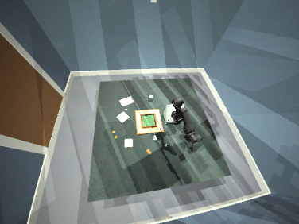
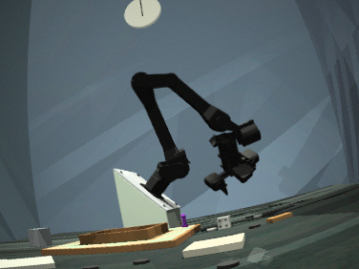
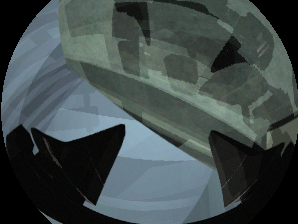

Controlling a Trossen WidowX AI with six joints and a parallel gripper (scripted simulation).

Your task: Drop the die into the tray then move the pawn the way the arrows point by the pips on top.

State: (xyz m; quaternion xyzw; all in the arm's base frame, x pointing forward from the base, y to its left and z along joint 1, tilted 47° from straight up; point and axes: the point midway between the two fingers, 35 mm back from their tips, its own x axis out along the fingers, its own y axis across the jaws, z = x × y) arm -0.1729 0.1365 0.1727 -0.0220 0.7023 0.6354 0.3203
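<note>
The white die [image 1: 155, 137] [image 2: 223, 221] lies on the table beside the board, outside the tray. Pips show on its side in the exterior view; its top cannot be read. The board [image 1: 138, 124] [image 2: 119, 249] has a raised brown-walled tray [image 1: 149, 121] [image 2: 124, 234] with a green floor in its middle. The purple pawn [image 1: 161, 128] [image 2: 184, 220] stands upright at the board's corner nearest the die. My gripper [image 2: 235, 185] [image 3: 169, 132] is open and empty, high above the table and away from the die and board. The arrows are too small to make out.
White slabs [image 1: 128, 143] [image 1: 122, 117] [image 1: 126, 101] [image 2: 215, 245] lie on the board's far side from my base. A grey block [image 1: 151, 97] [image 2: 39, 237] stands beyond the board. An orange block [image 1: 149, 151] [image 2: 279, 217] lies past the die. Small yellow pieces [image 1: 113, 132] [image 1: 115, 137] lie farther out.
</note>
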